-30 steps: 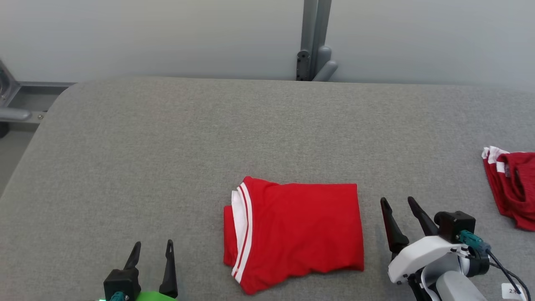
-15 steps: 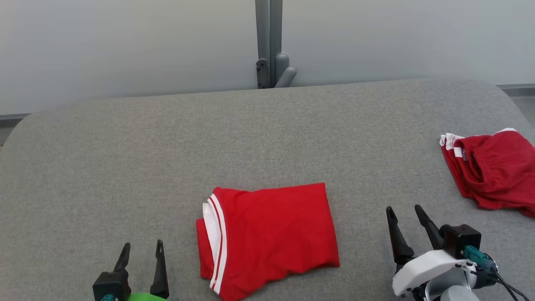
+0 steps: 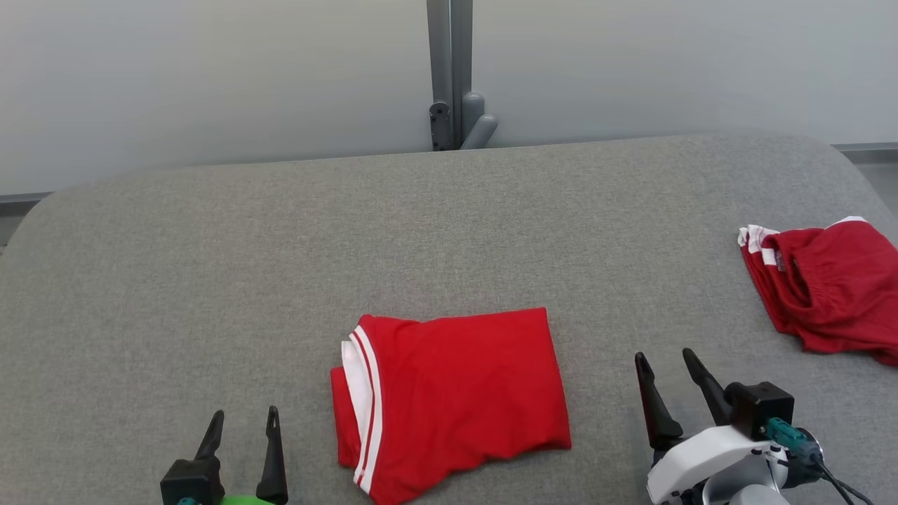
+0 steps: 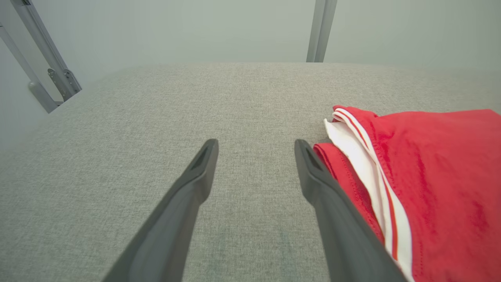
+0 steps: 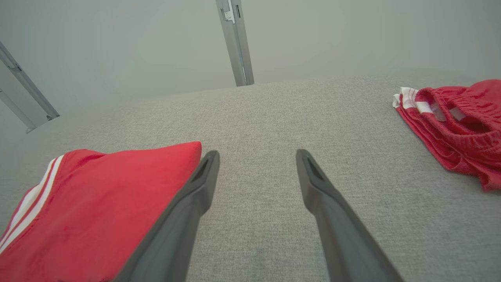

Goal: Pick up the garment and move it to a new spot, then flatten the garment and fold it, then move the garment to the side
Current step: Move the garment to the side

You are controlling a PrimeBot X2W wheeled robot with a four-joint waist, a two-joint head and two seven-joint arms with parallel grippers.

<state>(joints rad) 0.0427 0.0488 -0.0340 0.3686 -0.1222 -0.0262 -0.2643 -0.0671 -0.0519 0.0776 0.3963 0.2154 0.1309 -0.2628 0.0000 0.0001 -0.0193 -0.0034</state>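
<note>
A grey, cloth-covered table [image 3: 210, 245] with rounded far corners is being shown. A folded red garment [image 3: 456, 393] with white stripes is being borne near its front middle, and a crumpled red garment [image 3: 828, 287] by its right edge.

**A:** Lighting's soft and even, pretty bright, zero glare. The red garment [image 3: 456, 393] barely throws a shadow on the bench [image 3: 210, 280].

**B:** Yep, head view is crisp. The wrist views bow the bench's far edge though, and the grey post [image 5: 236, 43] leans. The wall behind looks hazy.
</note>
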